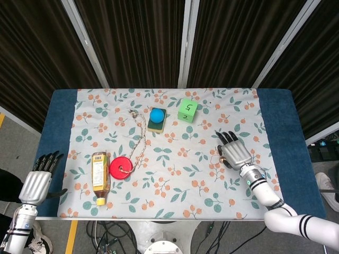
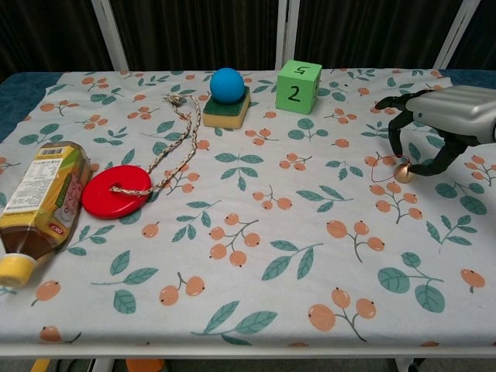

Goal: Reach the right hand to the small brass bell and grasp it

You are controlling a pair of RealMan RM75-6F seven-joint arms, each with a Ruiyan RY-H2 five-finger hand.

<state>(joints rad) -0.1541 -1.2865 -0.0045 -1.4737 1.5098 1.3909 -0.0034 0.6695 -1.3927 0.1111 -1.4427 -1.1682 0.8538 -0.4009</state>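
The small brass bell stands on the floral cloth at the right side of the table. My right hand arches over it: a finger comes down at the bell's top left and the thumb lies just to its right, with no firm grip showing. In the head view the right hand covers most of the bell. My left hand hangs off the table's left front corner, fingers extended and holding nothing.
A green numbered cube sits behind and to the left of the bell. A blue ball rests on a sponge. At the left lie a red disc with a rope and a lying tea bottle.
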